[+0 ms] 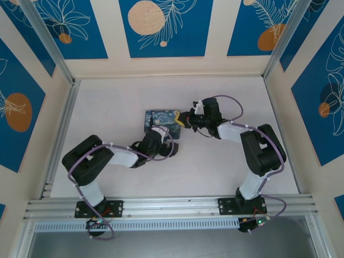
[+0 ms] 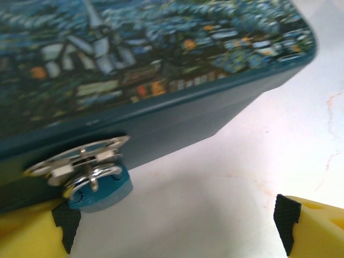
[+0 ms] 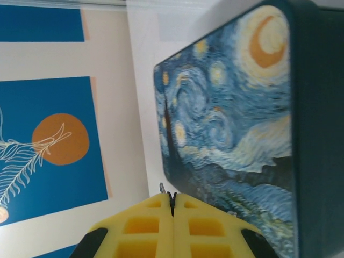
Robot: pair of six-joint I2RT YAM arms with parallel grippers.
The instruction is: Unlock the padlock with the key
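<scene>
The padlock [image 2: 99, 188] hangs from the silvery hasp [image 2: 80, 158] on the painted tin's [image 2: 177, 123] front wall. It sits just beside one black pad [image 2: 65, 228] of the left gripper [image 2: 174, 226], whose yellow fingers stand wide apart, holding nothing. The right gripper [image 3: 172, 200] is clenched on the key (a grey sliver [image 3: 161, 187] pokes from the seam) by the tin's end, over the white table [image 1: 215, 172].

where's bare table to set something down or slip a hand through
Free: the far strip of table between the tin and the back wall; the left side up to the rail; the near middle between the arm bases. Crowded: the tin's near side, where the open left hand flanks the padlock, and its right end by the shut right hand.
</scene>
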